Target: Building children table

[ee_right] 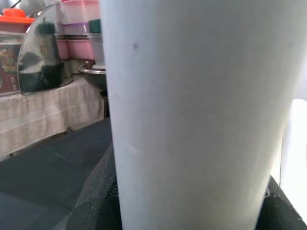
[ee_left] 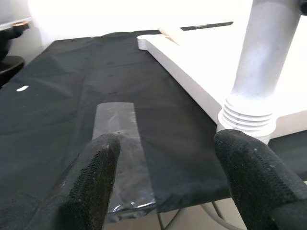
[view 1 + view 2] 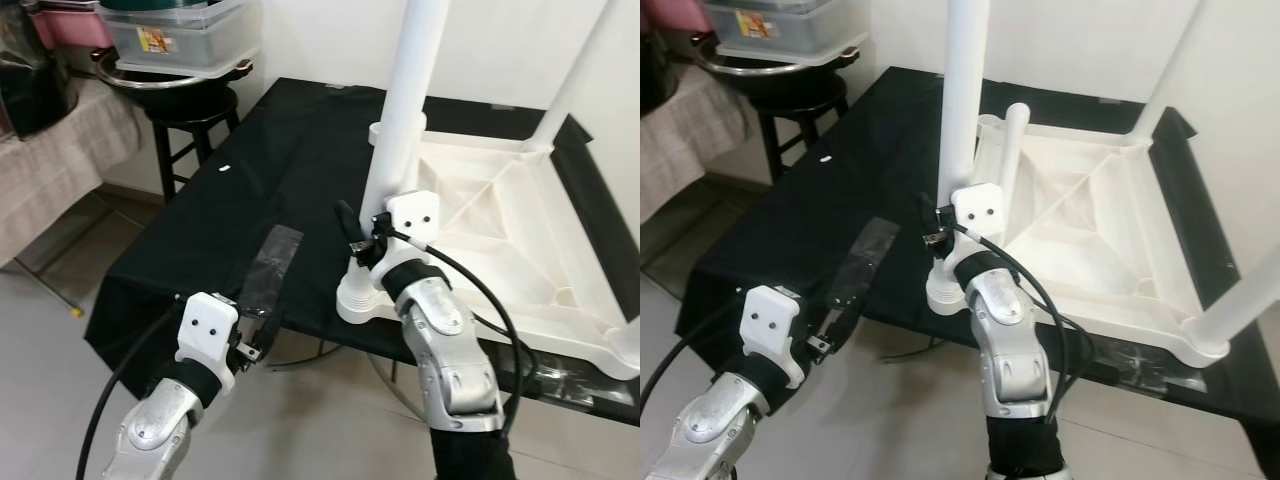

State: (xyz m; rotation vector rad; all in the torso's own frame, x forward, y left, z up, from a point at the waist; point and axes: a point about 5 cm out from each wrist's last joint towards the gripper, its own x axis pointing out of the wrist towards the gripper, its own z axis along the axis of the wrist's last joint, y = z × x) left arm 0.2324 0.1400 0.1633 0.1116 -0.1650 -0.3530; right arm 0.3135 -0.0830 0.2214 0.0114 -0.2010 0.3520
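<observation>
Black cloth (image 3: 250, 190) covers the work table, and on it we see the white children table (image 3: 500, 220) lying upside down, legs up. Near its front corner our right gripper (image 3: 368, 243) is closed around the front leg (image 3: 405, 110). Left of that leg, a clear plastic strip (image 3: 268, 268) lies on the cloth, with our left gripper (image 3: 248, 335) near it.

From the left wrist, our fingers (image 2: 93, 179) stand wide apart, empty, before the leg's ribbed base (image 2: 247, 120).

From the right wrist, the leg (image 1: 201, 115) sits between our fingers (image 1: 96, 201).
</observation>
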